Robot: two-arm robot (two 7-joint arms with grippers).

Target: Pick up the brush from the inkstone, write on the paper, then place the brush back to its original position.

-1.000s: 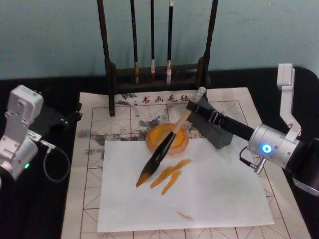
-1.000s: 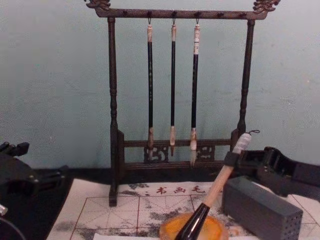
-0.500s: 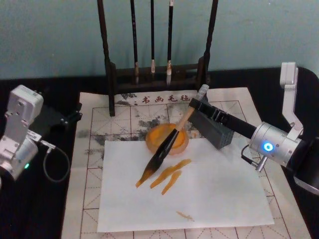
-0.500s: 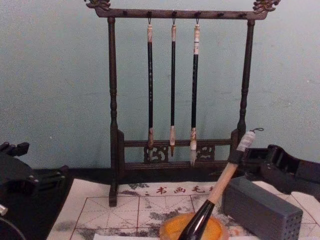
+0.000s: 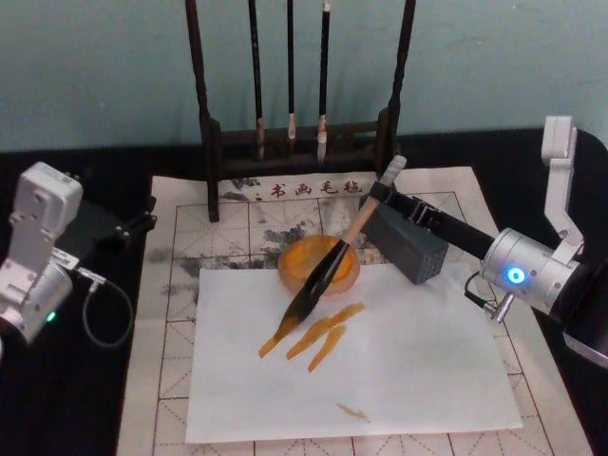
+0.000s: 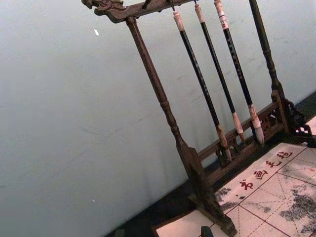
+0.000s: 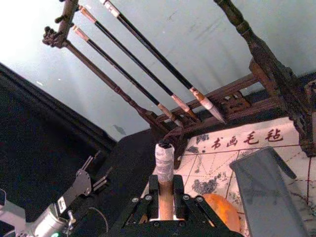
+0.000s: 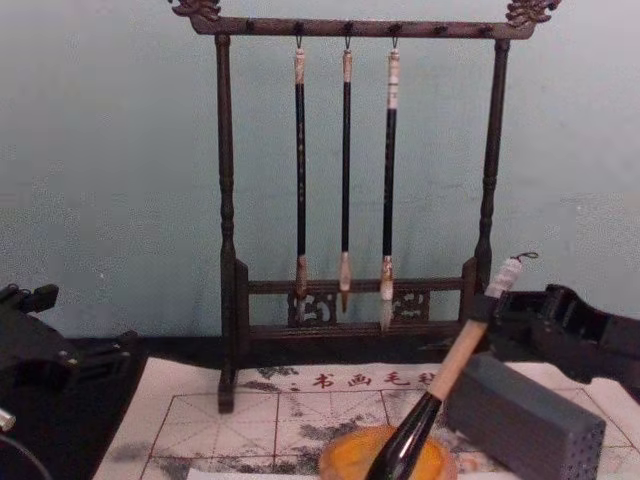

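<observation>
Right pincer (image 5: 378, 193) grips the brush (image 5: 318, 277) near its cap, behind the dish (image 5: 296, 255); writing looks unfinished, so ease the bristles along the paper slowly; left pincer (image 5: 142, 220) idle, left of it.

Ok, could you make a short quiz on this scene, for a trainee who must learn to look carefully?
1. True or false: the right tool grips the brush high on its handle, near the white end cap.
2. How many thin brushes hang on the rack? A) two B) three C) four
3. Fill in: seen from the head camera, the brush's black section lies across the orange ____.

Key:
1. True.
2. B.
3. inkstone.
</observation>
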